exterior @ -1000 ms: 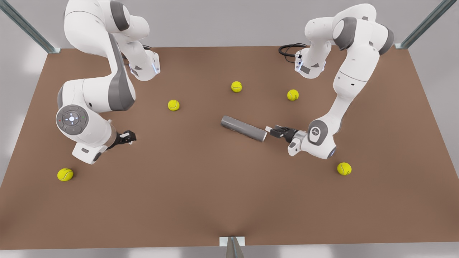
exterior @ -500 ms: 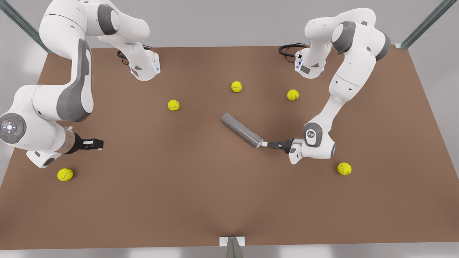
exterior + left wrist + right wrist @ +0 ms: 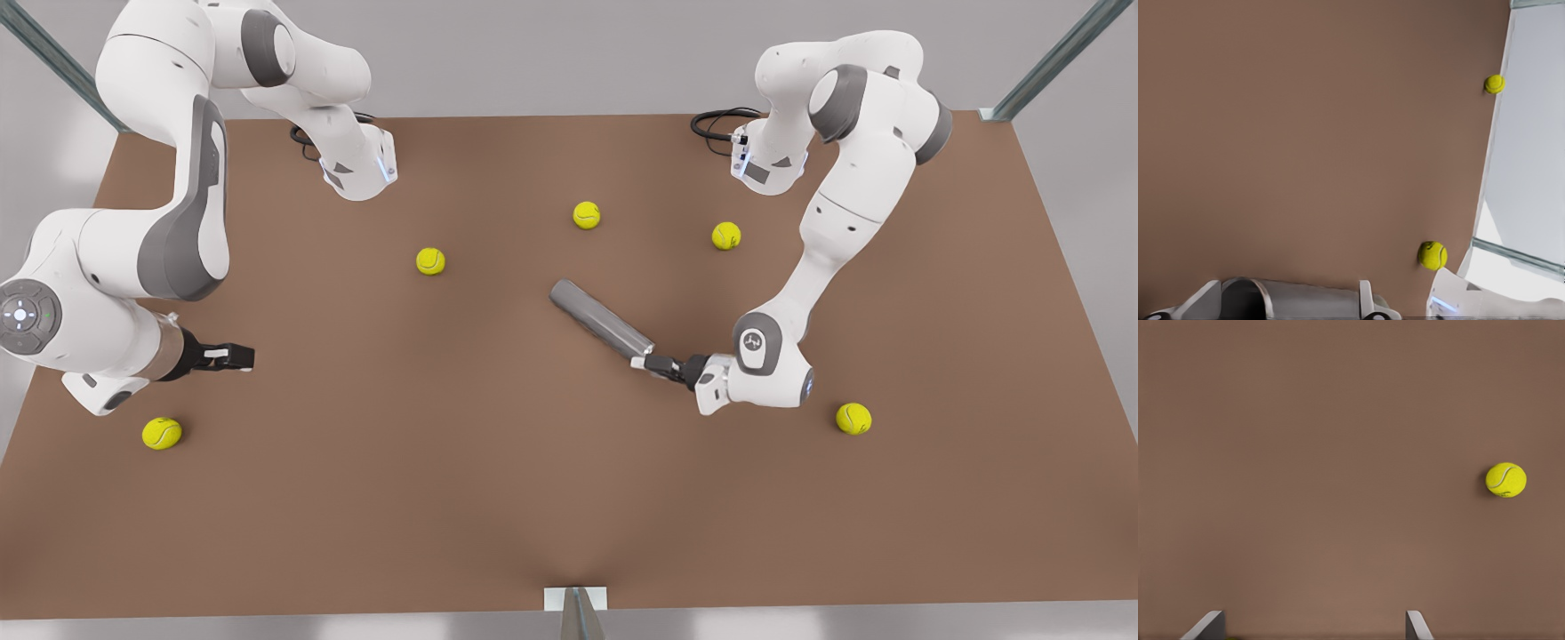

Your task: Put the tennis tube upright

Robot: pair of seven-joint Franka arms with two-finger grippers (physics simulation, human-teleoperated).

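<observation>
The tennis tube (image 3: 597, 318) is a dark-gray cylinder lying flat on the brown table (image 3: 498, 498) near its middle, slanting toward the front view's right. My left gripper (image 3: 647, 363), on the arm at the front view's right, is shut on the tube's nearer end. In the left wrist view the tube (image 3: 1305, 303) sits between the two fingers (image 3: 1201, 301) of that gripper (image 3: 1283, 305). My right gripper (image 3: 240, 356) waits open at the front view's left, holding nothing. Its fingertips (image 3: 1415, 623) stand wide apart over bare table in the right wrist view.
Several yellow tennis balls lie scattered: one (image 3: 430, 260) left of centre, two (image 3: 586, 214) (image 3: 726, 236) behind the tube, one (image 3: 853, 418) beside the left arm's wrist and one (image 3: 162, 433) below the right gripper. A black cable (image 3: 711, 124) coils at the back.
The left gripper closed on the tube's near end and dragged it toward the table's front, swinging the tube steeper. The right arm drew back to the front view's left, then stopped.
</observation>
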